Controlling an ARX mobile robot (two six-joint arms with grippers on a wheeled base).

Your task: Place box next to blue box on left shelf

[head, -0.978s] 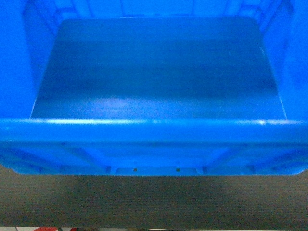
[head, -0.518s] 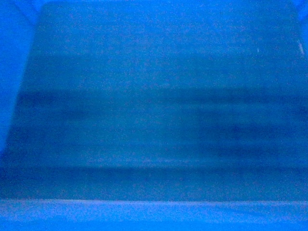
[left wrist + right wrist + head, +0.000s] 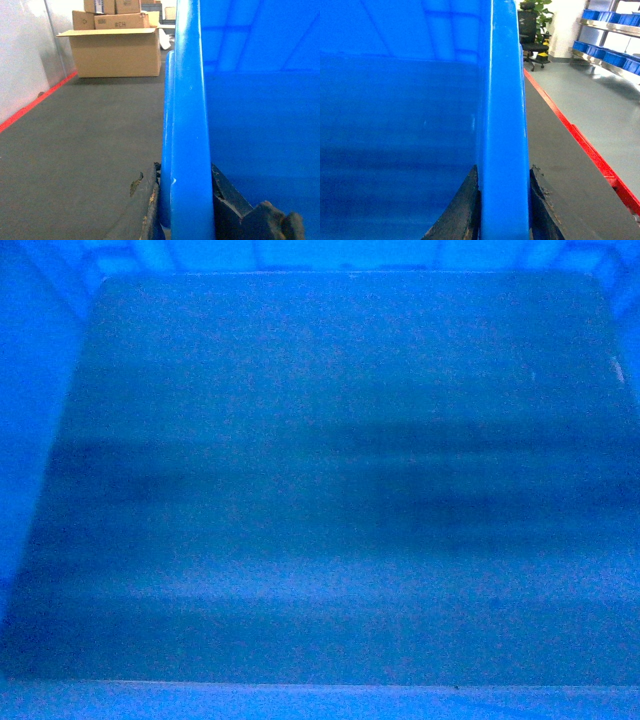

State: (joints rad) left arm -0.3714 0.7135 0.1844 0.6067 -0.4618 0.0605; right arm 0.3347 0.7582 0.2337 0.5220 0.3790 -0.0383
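Item: one large bright-blue plastic box [image 3: 330, 490], filling the whole head view; only its dull inner floor and the lower parts of its walls show there, with a pale line along the near edge of the floor. The box sits between the two arms, each holding one side rim. Left gripper [image 3: 182, 210]: its dark, worn fingers [image 3: 227, 200] stand one on either side of the thick rim, one outside the wall and one inside, closed narrow against the plastic. Right gripper [image 3: 502, 205]: same arrangement on the opposite rim, dark fingers [image 3: 462, 210] pressed to both faces of the wall. In both wrist views the rim runs straight away from the camera as a tall blue band, with the box's inside on one side and the room on the other. Surroundings, left wrist view: dark grey floor [image 3: 85, 150], a red line [image 3: 35, 102] along the foot of a pale wall, and at the far end a big open cardboard carton [image 3: 116, 52] with smaller cartons stacked on top. Surroundings, right wrist view: the same dark floor, a red strip [image 3: 585, 150] bordering a lighter grey floor, a black office chair [image 3: 532, 37] with a green plant behind it, and at the far right a metal rack [image 3: 610, 42] carrying a row of blue bins. What the box rests on cannot be told.
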